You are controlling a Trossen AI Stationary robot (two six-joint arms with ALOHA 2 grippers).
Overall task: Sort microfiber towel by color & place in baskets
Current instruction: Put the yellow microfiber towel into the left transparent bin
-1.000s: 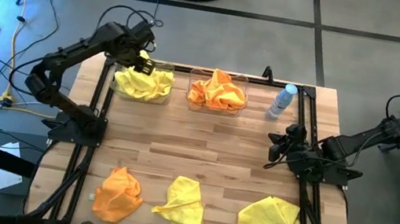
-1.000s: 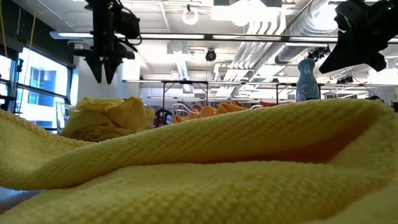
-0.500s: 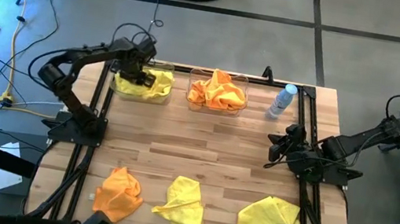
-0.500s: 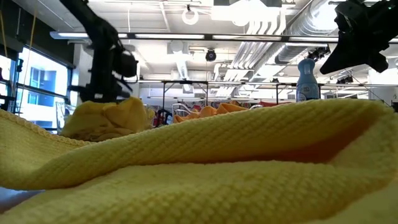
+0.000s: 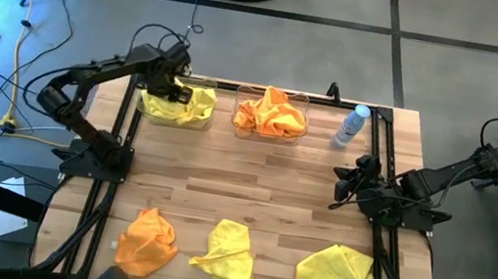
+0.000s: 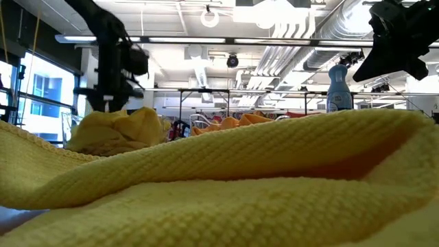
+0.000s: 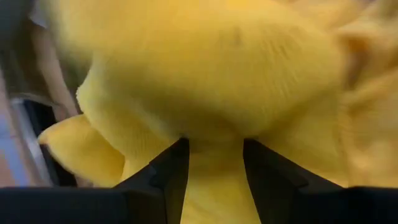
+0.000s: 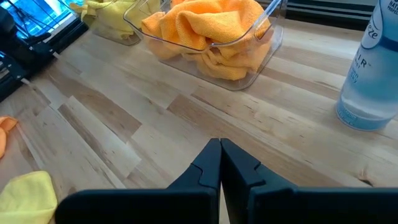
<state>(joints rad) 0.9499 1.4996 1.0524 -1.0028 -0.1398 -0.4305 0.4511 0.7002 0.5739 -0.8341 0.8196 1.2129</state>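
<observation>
Since a moment ago the left gripper (image 5: 170, 85) has dropped into the left basket (image 5: 205, 118), fingers parted, pressing the yellow towels (image 5: 185, 106). The right gripper (image 5: 341, 185) waits mid-table, fingers closed; three towels lie along the near edge.

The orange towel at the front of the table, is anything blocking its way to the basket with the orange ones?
Nothing visible does. Between the orange towel and the orange-filled basket lies only bare table. The bottle stands off to the side of that basket.
</observation>
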